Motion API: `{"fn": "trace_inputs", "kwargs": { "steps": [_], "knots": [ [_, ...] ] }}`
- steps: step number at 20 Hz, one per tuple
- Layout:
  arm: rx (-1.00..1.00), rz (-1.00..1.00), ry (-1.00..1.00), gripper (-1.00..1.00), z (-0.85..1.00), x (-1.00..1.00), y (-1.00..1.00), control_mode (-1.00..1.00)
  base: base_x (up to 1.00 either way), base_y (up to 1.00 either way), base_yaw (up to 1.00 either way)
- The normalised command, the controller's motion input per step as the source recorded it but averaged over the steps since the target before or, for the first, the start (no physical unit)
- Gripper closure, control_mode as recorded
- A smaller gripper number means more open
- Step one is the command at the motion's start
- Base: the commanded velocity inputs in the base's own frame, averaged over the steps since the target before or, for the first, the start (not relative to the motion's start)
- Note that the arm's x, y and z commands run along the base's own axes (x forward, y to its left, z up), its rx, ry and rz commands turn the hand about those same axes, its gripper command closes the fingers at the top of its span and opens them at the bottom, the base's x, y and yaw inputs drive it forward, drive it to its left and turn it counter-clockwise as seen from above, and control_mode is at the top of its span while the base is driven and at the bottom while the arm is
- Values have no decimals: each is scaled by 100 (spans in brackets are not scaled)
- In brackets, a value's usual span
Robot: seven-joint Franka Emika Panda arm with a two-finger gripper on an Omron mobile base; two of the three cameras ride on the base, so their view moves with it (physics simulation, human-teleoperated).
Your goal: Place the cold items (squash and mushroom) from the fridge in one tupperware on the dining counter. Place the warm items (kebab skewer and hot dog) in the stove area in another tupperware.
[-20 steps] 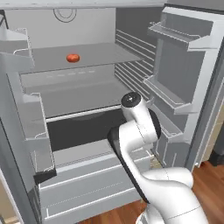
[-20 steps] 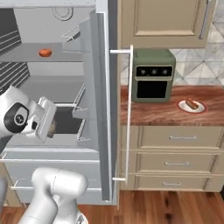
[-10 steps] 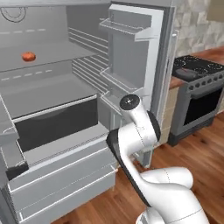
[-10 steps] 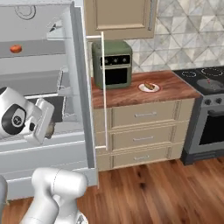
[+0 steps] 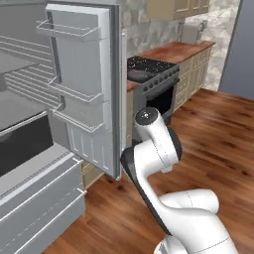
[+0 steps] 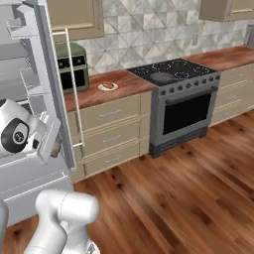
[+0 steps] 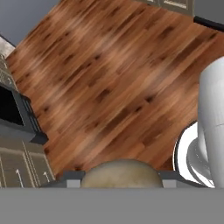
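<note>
A tan, rounded mushroom point(image 7: 120, 175) sits between my fingertips point(image 7: 72, 176) in the hand view, above wooden floor. My gripper point(image 7: 120, 178) is shut on it. In the right base view the gripper point(image 6: 52, 145) is held close to the arm, beside the open fridge door point(image 6: 47, 84). A hot dog on a small white plate point(image 6: 107, 86) lies on the wooden counter left of the stove point(image 6: 173, 79). The squash, the kebab skewer and the tupperware are out of view.
The open fridge door point(image 5: 84, 84) with its shelves stands just left of the arm. A green toaster oven point(image 6: 72, 62) sits on the counter. The stove point(image 5: 149, 72) has a dark pan point(image 6: 161, 77) on it. Open wooden floor point(image 6: 173, 198) spreads to the right.
The whole scene has slid left as the base turned right, from the fridge's inside to the counter, stove and floor. The gripper's hold looks the same.
</note>
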Motion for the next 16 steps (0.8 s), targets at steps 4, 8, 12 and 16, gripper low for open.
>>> {"fn": "trace_inputs", "kwargs": {
  "steps": [4, 8, 12, 16],
  "knots": [
    [0, 0, 0, 100, 0, 0, 0, 100, -65, 0, -54],
    [0, 0, 0, 100, 0, 0, 0, 100, -72, 0, -57],
    [0, 0, 0, 100, 0, 0, 0, 100, -76, 0, -59],
    [0, 0, 0, 100, 0, 0, 0, 100, -79, -4, -57]
  ]
}}
